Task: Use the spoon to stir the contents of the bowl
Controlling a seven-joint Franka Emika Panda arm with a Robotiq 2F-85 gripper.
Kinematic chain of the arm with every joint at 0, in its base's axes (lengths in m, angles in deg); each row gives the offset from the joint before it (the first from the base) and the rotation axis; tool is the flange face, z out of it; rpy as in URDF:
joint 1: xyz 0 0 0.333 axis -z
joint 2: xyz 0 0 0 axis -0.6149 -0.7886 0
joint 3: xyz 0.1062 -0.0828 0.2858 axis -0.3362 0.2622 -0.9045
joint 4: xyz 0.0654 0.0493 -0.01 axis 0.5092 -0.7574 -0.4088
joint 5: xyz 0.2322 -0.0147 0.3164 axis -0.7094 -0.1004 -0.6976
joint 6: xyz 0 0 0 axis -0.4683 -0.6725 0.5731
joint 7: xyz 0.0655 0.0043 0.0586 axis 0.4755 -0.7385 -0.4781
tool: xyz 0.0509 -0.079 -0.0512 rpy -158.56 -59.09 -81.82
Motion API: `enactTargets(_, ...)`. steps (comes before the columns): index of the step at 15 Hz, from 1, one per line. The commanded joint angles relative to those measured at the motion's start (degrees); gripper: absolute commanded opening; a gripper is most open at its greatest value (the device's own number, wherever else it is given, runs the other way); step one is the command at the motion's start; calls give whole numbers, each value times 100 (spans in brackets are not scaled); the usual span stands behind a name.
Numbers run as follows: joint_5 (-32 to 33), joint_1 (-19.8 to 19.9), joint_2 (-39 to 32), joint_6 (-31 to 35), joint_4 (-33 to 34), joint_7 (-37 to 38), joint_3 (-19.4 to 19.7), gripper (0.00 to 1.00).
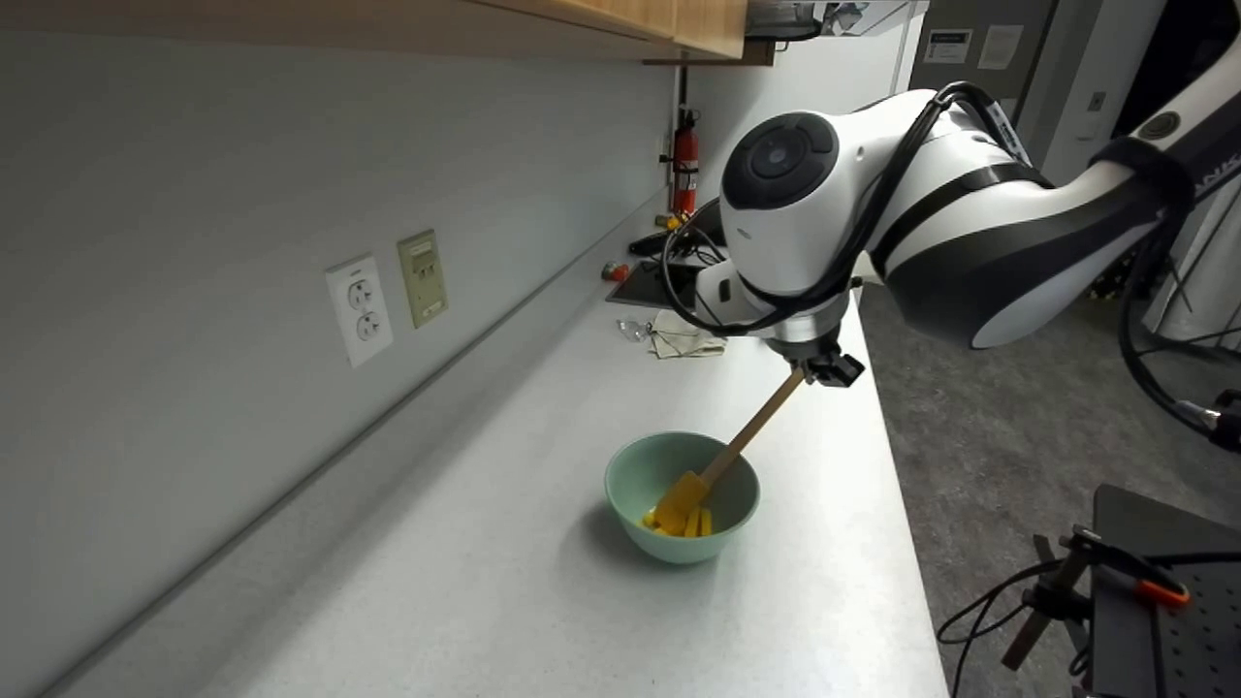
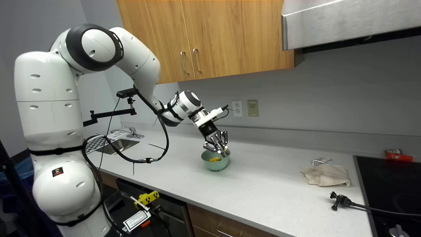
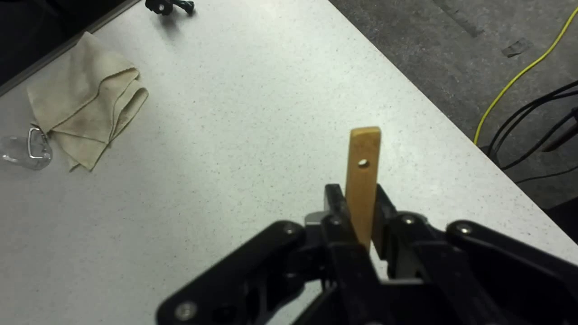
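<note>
The pale mint-green bowl (image 1: pixel 679 551) stands upright on the counter; it also shows in an exterior view (image 2: pixel 215 167). The contents (image 1: pixel 698 524), small yellow-orange pieces, lie at the bottom of the bowl, and show in an exterior view (image 2: pixel 214 159). The wooden-handled spoon (image 1: pixel 758 419) slants down into the bowl, with its orange-tinted head among the contents. My gripper (image 1: pixel 812 372) is shut on the upper handle, above and to one side of the bowl. In the wrist view the gripper (image 3: pixel 360 196) pinches the spoon handle (image 3: pixel 362 178), with its holed end sticking out. The bowl is out of the wrist view.
A folded beige cloth (image 2: pixel 325 175) and a clear glass item (image 2: pixel 320 161) lie on the counter near the black cooktop (image 2: pixel 394 184). A black camera mount (image 2: pixel 342 200) lies near the cooktop. A wall with outlets (image 1: pixel 361 308) and overhead cabinets (image 2: pixel 230 36) border the counter.
</note>
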Motion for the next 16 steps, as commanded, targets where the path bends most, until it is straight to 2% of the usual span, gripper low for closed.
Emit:
enactTargets(1,-271,36,108,143,-13,-112,-28,4)
enactTargets(11,-543,6,560,263,-143,-198,-68,4)
enactTargets(16,-293,1,595,286,-122,4,-2,4)
